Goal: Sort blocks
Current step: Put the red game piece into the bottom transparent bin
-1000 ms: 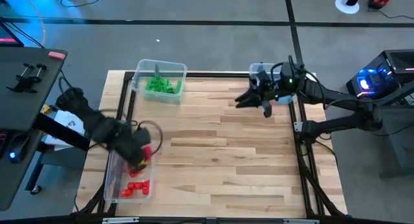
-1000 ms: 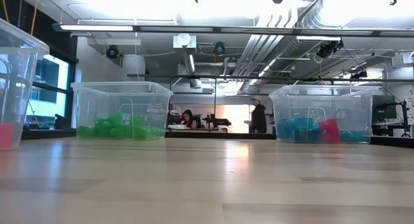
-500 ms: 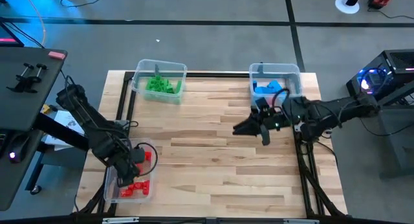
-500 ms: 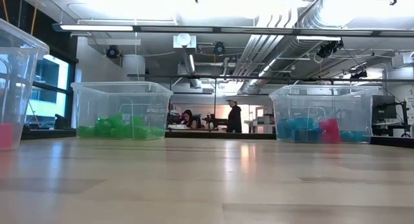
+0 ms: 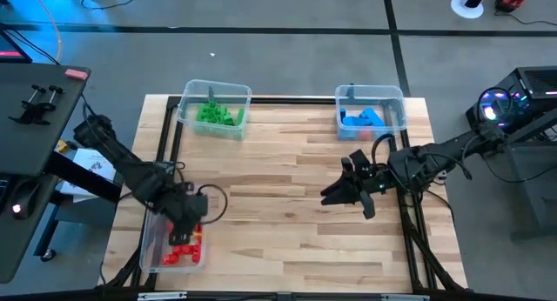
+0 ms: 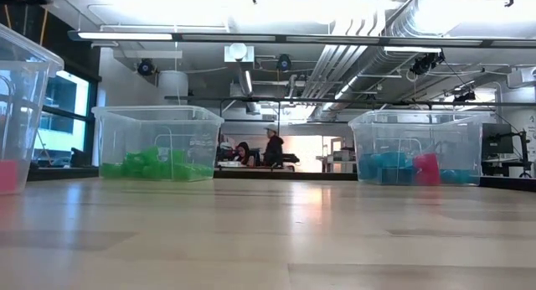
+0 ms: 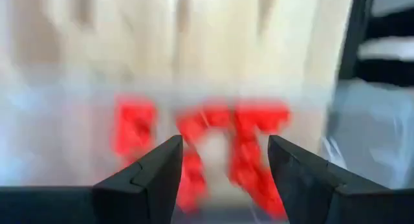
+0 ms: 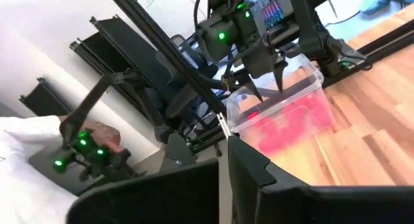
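Red blocks (image 7: 239,146) below left end effector (image 7: 223,160) — parted, empty.

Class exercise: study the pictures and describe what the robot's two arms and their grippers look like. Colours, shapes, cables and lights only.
Both arms are dark, slender and jointed. The left gripper has two black, angular, wedge-shaped fingers. A black cable loops beside it in the high view. The right gripper is also black with pointed fingers, and cables trail along its arm. In the right wrist view, green lights glow on the left arm.

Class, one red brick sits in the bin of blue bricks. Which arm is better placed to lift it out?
Probably the right: its shut claw hangs nearer the clear plastic bin of blue bricks. The left claw is open over the clear bin of red bricks.
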`<move>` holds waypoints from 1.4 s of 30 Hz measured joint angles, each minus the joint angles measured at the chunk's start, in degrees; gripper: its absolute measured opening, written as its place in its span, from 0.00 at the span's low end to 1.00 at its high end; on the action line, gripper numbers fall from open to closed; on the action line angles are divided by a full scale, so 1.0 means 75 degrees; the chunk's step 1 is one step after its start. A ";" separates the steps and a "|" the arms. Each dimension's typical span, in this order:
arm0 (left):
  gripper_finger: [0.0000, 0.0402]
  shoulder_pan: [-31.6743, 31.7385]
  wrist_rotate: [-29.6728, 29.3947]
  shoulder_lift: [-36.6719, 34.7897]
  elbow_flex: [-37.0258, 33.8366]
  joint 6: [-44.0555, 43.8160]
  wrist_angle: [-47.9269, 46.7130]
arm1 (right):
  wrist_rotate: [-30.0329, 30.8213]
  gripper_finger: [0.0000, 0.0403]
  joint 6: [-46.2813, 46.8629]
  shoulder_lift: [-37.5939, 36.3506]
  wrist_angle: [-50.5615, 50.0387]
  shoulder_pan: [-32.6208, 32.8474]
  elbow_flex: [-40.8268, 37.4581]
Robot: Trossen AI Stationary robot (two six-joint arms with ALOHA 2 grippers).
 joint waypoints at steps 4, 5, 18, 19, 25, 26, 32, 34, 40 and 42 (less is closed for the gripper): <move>0.53 0.0765 -0.1827 -0.0033 0.0570 0.1625 0.0535 | 0.0058 0.00 -0.0308 -0.0066 -0.0012 -0.0109 0.0000; 0.53 0.0984 -0.2433 -0.0094 0.0663 0.2158 0.0972 | 0.0151 0.00 -0.0350 -0.0107 -0.0010 -0.0158 0.0000; 0.29 0.6270 -0.0189 -0.0449 -0.0287 0.4832 0.5495 | 0.0951 0.00 -0.1860 -0.1153 -0.1592 -0.1237 0.0000; 0.26 0.6410 -0.0153 -0.0509 -0.0475 0.4683 0.5836 | 0.0875 0.00 -0.1865 -0.1309 -0.2031 -0.1381 0.0000; 0.06 0.6742 -0.0137 -0.1021 -0.1813 0.3215 0.8126 | -0.0107 0.00 -0.1905 -0.2343 -0.3954 -0.2200 0.0000; 0.03 0.6764 -0.0144 -0.1074 -0.1928 0.3039 0.8347 | -0.0160 0.00 -0.1996 -0.2495 -0.4010 -0.2304 0.0000; 0.01 0.6821 -0.0903 -0.1159 -0.2002 0.3003 0.8626 | 0.2074 0.00 -0.1481 -0.2955 -0.4189 -0.3358 0.0006; 0.00 0.6975 -0.1005 -0.1154 -0.2007 0.3221 0.8667 | 0.2269 0.00 -0.1159 -0.2767 -0.4485 -0.4053 0.0017; 0.02 0.7739 -0.0972 -0.1151 -0.1939 0.3391 0.8746 | 0.1533 0.00 -0.0550 -0.1267 -0.6346 -0.6284 0.0590; 0.02 0.8100 -0.0626 -0.1157 -0.1817 0.3680 0.8760 | 0.1553 0.00 -0.0565 -0.0610 -0.7171 -0.6916 0.0996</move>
